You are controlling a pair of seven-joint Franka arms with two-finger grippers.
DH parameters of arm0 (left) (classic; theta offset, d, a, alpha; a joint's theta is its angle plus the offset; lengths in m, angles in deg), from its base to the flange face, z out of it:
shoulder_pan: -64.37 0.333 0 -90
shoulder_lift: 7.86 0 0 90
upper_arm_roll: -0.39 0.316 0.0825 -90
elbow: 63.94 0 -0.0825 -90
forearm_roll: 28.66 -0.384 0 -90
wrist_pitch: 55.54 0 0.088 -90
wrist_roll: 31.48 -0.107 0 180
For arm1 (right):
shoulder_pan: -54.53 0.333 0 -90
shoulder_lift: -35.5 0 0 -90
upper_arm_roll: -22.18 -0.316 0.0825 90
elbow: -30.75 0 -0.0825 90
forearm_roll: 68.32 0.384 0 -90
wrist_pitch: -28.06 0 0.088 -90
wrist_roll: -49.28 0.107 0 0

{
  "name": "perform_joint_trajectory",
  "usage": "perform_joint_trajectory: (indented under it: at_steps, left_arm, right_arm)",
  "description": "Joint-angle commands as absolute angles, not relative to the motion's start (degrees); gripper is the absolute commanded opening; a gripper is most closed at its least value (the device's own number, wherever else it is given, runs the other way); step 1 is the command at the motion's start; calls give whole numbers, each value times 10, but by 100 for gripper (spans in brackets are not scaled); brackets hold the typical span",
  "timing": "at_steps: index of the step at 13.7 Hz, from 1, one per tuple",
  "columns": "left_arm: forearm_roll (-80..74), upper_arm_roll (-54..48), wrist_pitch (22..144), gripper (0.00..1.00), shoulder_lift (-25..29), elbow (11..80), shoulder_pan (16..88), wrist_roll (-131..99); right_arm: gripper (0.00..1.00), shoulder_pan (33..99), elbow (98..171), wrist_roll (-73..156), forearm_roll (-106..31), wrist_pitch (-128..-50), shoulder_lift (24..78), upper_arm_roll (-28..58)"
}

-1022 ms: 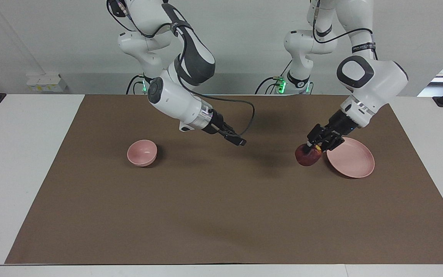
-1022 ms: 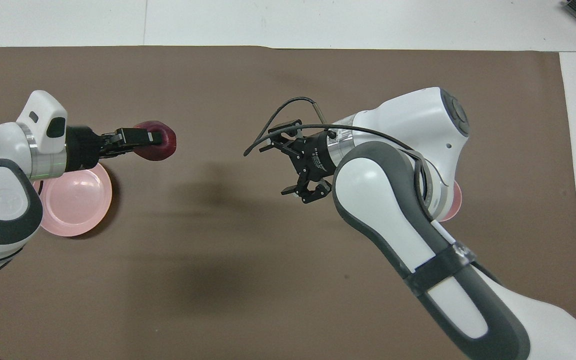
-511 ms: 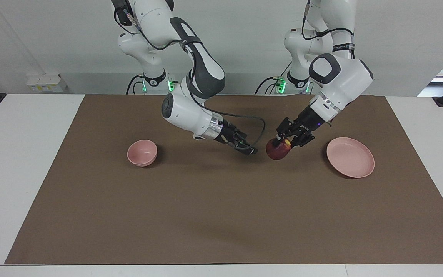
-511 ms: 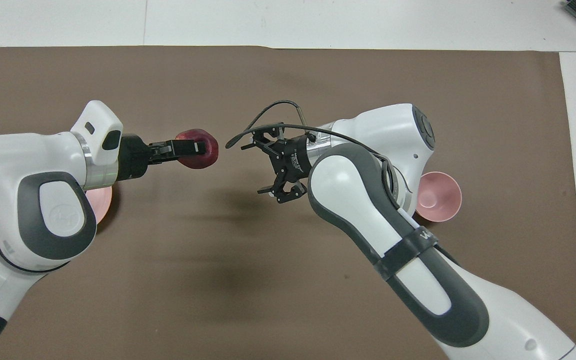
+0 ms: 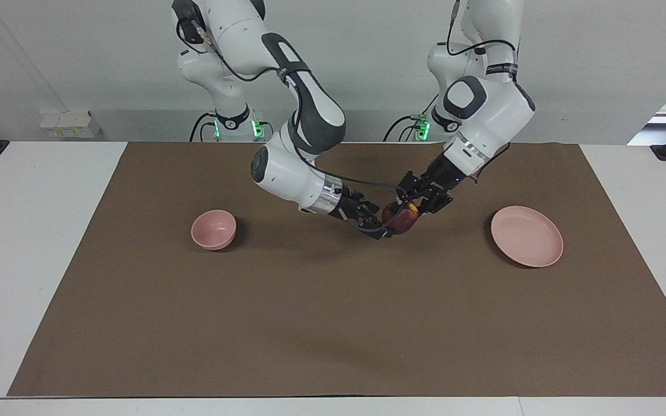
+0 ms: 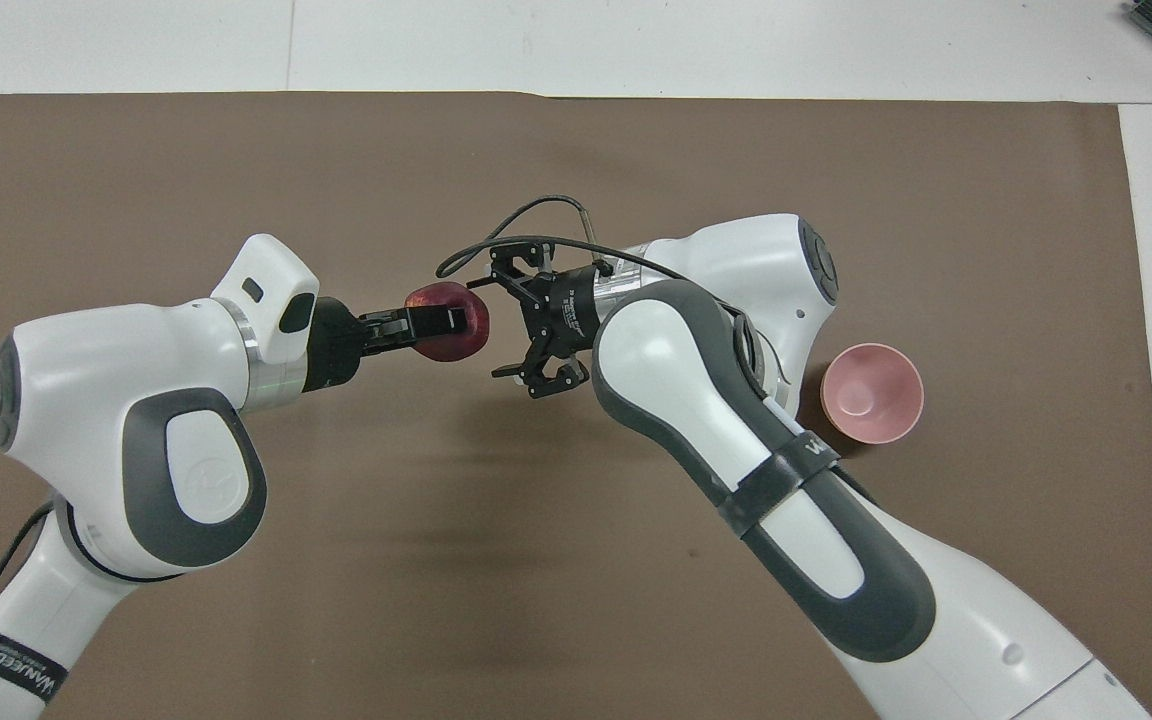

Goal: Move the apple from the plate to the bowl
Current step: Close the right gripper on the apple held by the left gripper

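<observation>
**Apple held in mid-air between the two hands, over the middle of the mat**

A white bench [image 5: 32, 242] carries a big brown mat [image 5: 333, 323] that covers most of its top. Both white Franka arms lean in over the mat's middle from their bases.

The pale pink plate [image 5: 526, 236] lies flat on the mat toward the left arm's end of the bench, bare, well apart from the arms' hands. In the overhead view the left arm's bulk hides it. The small pink bowl [image 6: 872, 392] sits upright on the mat toward the right arm's end, just beside the right arm's elbow in the overhead view, with nothing in it that I can see.

The left hand [image 6: 454, 322] hangs over the centre of the mat, its fingers pinched onto the dark red apple [image 6: 448, 322]; one dark finger lies across the top of the fruit. The apple is off the plate and off the mat, lifted in the air roughly midway between plate and bowl, a yellowish patch showing near its top in the facing view [image 5: 400, 217].

The right hand [image 6: 521, 322] faces it from the bowl's side, fingers spread wide, their tips just beside the apple. From the facing view the two hands look nearly in contact around the fruit, but I cannot tell whether the right fingers touch it.
</observation>
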State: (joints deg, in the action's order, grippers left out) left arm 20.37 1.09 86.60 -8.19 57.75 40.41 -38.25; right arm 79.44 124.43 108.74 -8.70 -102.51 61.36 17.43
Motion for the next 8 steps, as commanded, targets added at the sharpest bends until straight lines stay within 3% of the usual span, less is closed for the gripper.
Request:
perform_joint_trajectory:
  at_steps: [1,5,6,7,8]
  left_arm:
    - [214,19,882,5,-95,587,378,-365]
    - [213,19,883,8,-91,583,366,-361]
    - [213,19,883,12,-91,581,364,-361]
    - [213,19,883,18,-89,576,364,-360]
    - [213,19,883,22,-82,569,364,-360]
  right_arm:
    - [100,798,1233,1097,-75,-1024,620,171]
    - [100,809,1231,1108,-73,-1028,620,171]
    - [88,809,1231,1106,-74,-1028,620,171]
    - [52,809,1231,1104,-76,-1028,620,172]
    - [42,809,1231,1104,-76,-1028,620,171]
